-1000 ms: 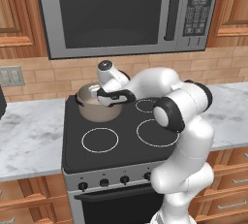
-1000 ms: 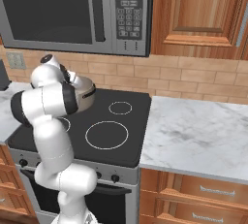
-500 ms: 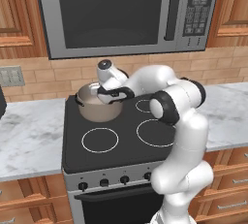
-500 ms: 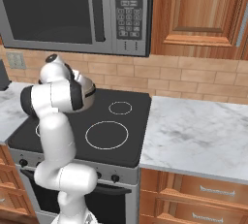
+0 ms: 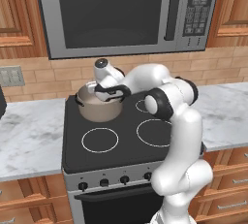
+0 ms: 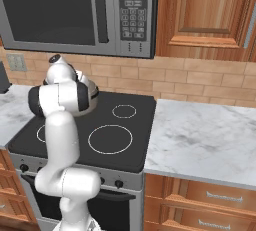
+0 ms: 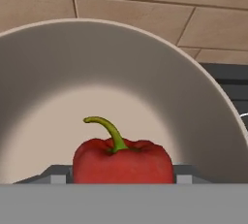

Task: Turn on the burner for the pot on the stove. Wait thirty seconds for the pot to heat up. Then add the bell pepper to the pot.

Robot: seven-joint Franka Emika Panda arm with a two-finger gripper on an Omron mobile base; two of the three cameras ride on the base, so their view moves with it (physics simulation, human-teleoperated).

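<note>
Pot [image 5: 98, 106] stands on the rear left ring of the stove [image 5: 127, 143], a black glass cooktop with white ring outlines, a steel front and a row of small black knobs [image 5: 104, 183] above a dark oven door. The bell pepper [image 7: 123, 161], glossy red with a curved green stem, is seen in the hand view low over the pot's pale inside, directly in front of the camera. The gripper [image 5: 107, 97] hangs over the pot's mouth; grey finger parts show just beside the pepper on either side, but whether they clamp it cannot be told.

A steel microwave [image 5: 127, 12] with a dark window is mounted above the stove, flanked by wooden cabinets [image 6: 205, 17]. Tan brick tiling [image 6: 200, 77] covers the back wall, with a wall outlet [image 5: 10, 76] at the left. White-grey marble counter [image 6: 205, 142] runs on both sides of the stove, over wooden drawers [image 6: 210, 199] with metal pulls.
</note>
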